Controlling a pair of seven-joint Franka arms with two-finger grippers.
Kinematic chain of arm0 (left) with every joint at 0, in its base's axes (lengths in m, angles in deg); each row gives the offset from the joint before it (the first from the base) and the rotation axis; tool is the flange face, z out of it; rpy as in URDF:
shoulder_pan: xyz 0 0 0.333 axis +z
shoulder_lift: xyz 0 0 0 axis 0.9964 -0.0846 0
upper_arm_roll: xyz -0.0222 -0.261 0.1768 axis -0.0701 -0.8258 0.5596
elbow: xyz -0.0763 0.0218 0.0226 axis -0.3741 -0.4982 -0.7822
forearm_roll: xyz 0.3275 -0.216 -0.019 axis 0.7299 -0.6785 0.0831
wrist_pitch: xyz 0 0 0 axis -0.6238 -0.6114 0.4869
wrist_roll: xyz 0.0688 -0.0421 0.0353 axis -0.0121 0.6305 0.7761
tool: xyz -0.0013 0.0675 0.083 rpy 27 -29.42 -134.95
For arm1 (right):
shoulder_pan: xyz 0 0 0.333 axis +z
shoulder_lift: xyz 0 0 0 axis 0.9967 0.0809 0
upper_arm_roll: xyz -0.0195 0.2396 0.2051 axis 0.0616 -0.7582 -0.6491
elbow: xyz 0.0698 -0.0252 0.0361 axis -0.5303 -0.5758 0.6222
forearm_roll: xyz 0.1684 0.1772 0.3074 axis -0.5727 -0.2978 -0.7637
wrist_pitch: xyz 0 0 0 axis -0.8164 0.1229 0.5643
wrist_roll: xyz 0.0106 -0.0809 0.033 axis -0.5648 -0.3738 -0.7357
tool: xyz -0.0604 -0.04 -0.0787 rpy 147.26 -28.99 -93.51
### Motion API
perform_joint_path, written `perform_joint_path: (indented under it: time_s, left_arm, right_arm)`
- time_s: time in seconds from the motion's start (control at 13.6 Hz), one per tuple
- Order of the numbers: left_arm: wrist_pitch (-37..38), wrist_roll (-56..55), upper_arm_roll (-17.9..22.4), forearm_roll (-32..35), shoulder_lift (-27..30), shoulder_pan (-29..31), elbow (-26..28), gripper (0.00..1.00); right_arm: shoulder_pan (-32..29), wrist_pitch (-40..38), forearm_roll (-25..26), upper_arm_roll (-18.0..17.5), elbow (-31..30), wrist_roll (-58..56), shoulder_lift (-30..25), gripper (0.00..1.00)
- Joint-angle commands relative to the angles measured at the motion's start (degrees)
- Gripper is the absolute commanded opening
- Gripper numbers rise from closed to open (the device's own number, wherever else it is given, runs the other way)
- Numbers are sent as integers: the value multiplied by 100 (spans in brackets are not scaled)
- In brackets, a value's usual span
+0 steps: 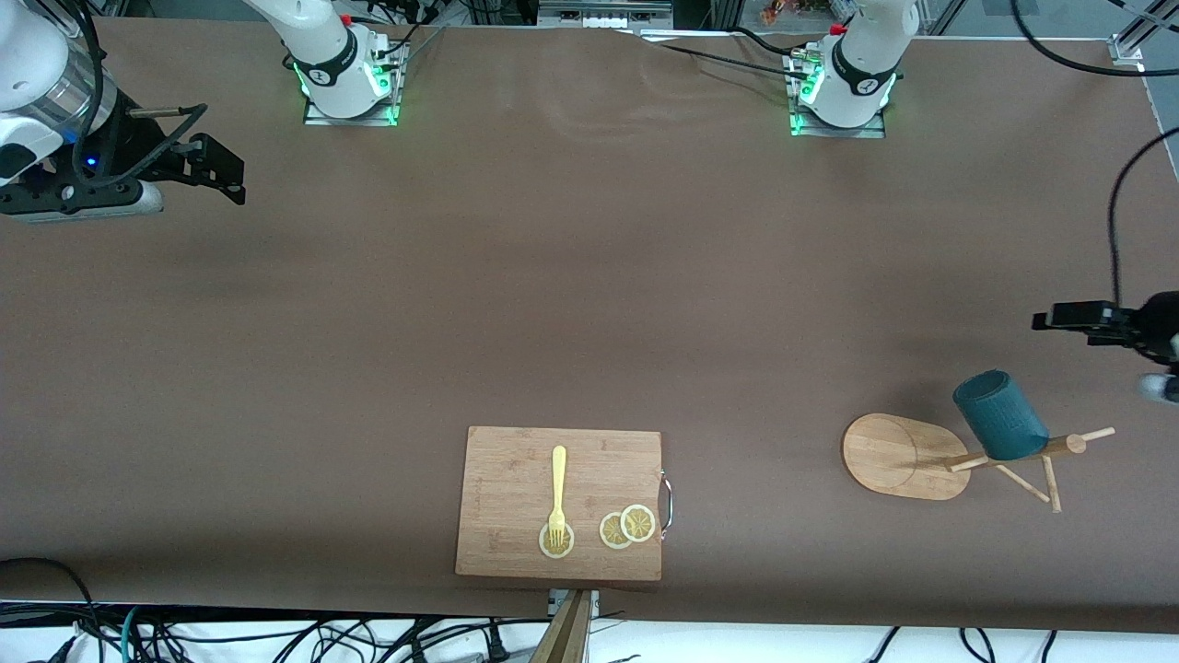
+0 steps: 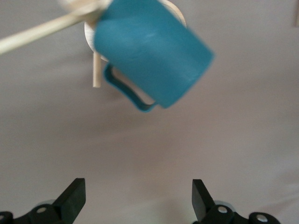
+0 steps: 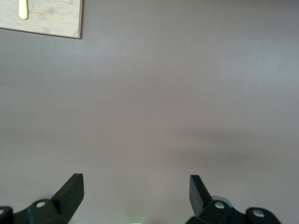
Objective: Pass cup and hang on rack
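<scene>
The cup (image 1: pixel 999 416) hangs on a peg of the rack (image 1: pixel 907 456), so the task looks done. The left gripper (image 2: pixel 138 198) is over the tabletop (image 1: pixel 589 304) near the rack, jaws wide and empty; the right gripper (image 3: pixel 135 196) waits well apart, jaws wide. One cup, one rack.

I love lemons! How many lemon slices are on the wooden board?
3. One lemon slice lies under the fork's tines on the cutting board. The other two overlap beside it, toward the board's metal handle. None looks hidden.
</scene>
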Motion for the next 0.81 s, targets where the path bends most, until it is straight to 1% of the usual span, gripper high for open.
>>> perform_joint_path:
  time_s: [0.0, 0.22, 0.51, 0.66, 0.73]
  left_arm:
    - [-21, -733, 138, 555, 242, -864, 173, 100]
    - [23, -1517, 138, 783, 408, -1559, 269, 100]
    - [14, -1475, 138, 696, 699, -1657, 217, 100]
    - [-222, -1484, 217, 591, 1084, -1666, 409, 100]
    - [-406, -1492, 252, 495, 1260, -1623, 619, 100]
  right_arm:
    - [-36, -86, 30, -42, 120, -64, 35, 100]
    - [-36, -86, 30, -42, 120, -64, 35, 100]
    - [-36, -86, 30, -42, 120, -64, 35, 100]
    - [-36, -86, 30, -42, 120, -64, 35, 100]
    - [-36, -86, 30, -42, 120, -64, 35, 100]
